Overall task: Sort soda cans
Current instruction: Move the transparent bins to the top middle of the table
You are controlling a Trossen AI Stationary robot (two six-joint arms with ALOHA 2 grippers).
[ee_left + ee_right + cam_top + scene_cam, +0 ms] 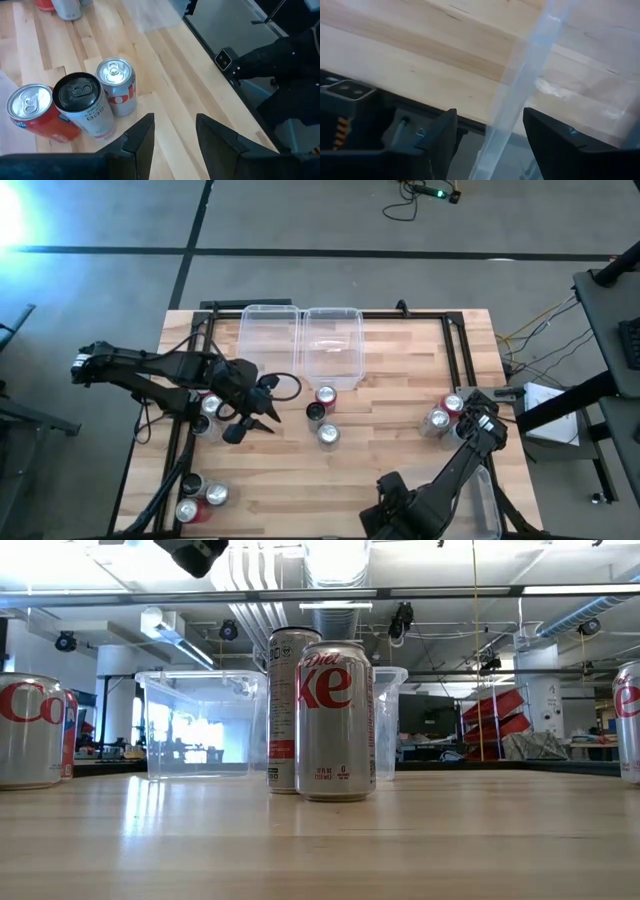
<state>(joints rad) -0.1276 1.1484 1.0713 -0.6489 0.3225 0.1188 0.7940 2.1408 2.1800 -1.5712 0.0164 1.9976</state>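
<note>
Three soda cans stand upright mid-table: red [325, 395], black [316, 413], silver-grey [328, 434]. The low view shows the silver-grey can [335, 720] in front. My left gripper [250, 425] hovers open and empty to their left, beside two more cans [208, 412]. Its wrist view shows the open gripper [175, 135] short of a red can [30, 112], a black-topped can [82, 105] and a silver can [117, 85]. My right gripper [478, 420] is at the near edge, away from two cans [445, 412] at the table's right. It is open [490, 130], and a clear bin's rim [520, 90] runs between its fingers.
Two clear bins [270, 335] [332, 340] sit side by side at the far edge. A third clear bin [487, 490] lies at the right near corner. Three cans [200, 497] stand at the left near corner. Bare wood lies between the middle cans and the right pair.
</note>
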